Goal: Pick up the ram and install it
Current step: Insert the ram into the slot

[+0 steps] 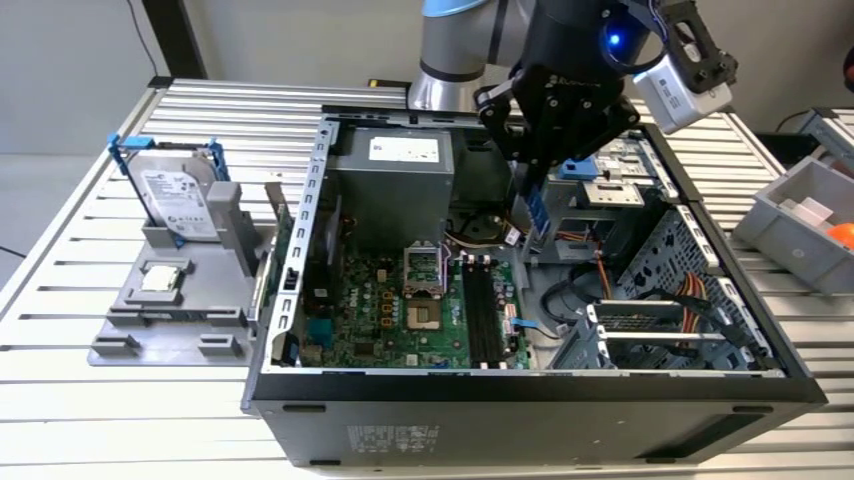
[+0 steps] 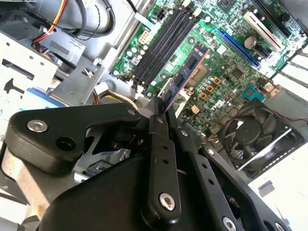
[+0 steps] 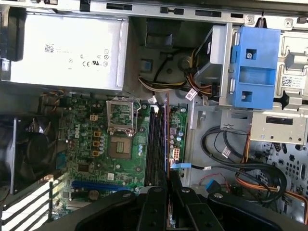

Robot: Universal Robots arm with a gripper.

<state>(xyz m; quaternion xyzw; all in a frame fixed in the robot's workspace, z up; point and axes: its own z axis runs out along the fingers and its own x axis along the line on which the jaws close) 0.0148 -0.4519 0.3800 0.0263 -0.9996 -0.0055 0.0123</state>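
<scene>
The matte black gripper [image 2: 163, 109] is clamping its jaws on the ram [image 2: 186, 74], a thin blue-green circuit strip carrying small black chips. It is holding the ram in the air above the glossy green motherboard [image 3: 79, 159], close to the long black memory slots [image 3: 155, 144]. The jaws are covering the strip's gripped end. In the first wrist view the ram is showing edge-on, as a bare line. The perforated sheet-metal case [image 1: 302, 230] is lying open on the ribbed aluminium bench [image 1: 80, 400].

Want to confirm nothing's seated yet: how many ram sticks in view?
1. The ram is in the gripper, jaws shut on it, above the motherboard. The black slots look empty; another stick could be hidden.
</scene>
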